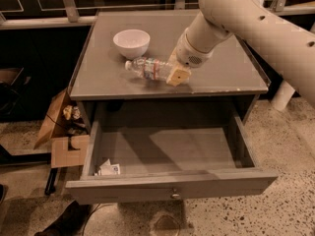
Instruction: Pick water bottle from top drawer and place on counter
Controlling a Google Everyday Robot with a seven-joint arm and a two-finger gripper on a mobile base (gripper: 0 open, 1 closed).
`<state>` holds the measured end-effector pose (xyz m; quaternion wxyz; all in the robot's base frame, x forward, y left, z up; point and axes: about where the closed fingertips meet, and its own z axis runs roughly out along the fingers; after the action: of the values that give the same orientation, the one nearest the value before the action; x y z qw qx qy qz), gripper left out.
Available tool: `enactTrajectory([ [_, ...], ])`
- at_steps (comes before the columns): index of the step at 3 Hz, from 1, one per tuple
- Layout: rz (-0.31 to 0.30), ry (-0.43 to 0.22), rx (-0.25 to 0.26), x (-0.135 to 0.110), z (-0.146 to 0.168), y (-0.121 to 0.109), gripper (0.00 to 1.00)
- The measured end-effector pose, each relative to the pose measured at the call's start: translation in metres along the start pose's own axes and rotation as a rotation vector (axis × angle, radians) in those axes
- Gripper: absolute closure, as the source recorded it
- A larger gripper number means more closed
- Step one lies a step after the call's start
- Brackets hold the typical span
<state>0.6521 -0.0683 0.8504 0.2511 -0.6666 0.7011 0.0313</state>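
I count one arm [256, 21], reaching in from the far right and down across the counter's middle. It covers part of the counter's right half from my view.

One counter [221, 70], grey and square, with pale chipped edges.

One top drawer [172, 185], pulled fully out towards the near side. Its tray floor is mostly bare.

One cardboard box [61, 136], flaps open, on the speckled floor to the left of the cabinet.

One white bowl [131, 42], upright on the far-left part of the counter.

One water bottle [146, 68], lying on its side on the counter just near of the bowl and apart from it, white cap pointing left. It is out of the drawer.

One gripper [173, 73], at the bottle's right end, low over the counter. Its tan fingers [178, 76] are closed on the bottle's base.

One scrap of printed paper [109, 169], in the drawer's near-left corner.

One round metal knob [174, 195], centred on the drawer front.
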Motion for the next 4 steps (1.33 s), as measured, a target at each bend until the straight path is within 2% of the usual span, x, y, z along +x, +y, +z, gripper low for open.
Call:
enactTrajectory([
  [1, 0.043, 0.019, 0.012, 0.0071, 0.0097, -0.0177, 1.00],
  [2, 0.044, 0.019, 0.013, 0.0071, 0.0097, -0.0184, 0.73],
  [4, 0.044, 0.019, 0.012, 0.0071, 0.0098, -0.0184, 0.27],
])
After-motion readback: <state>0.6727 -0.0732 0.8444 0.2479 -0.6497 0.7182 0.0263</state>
